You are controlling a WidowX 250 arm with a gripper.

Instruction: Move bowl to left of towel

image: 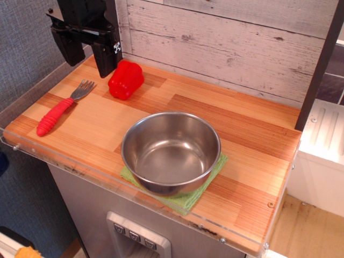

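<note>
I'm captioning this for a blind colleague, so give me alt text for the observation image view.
A large stainless-steel bowl sits on top of a light green towel near the front edge of a wooden countertop. At the back left, a black end effector hangs above the counter, beside a red toy bell pepper and a red-handled fork.

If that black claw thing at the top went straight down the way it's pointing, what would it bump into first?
Probably the bare wooden counter, between the red-handled fork and the red pepper. The gripper points downward there, though depth is hard to judge, so it might clip the pepper.
</note>
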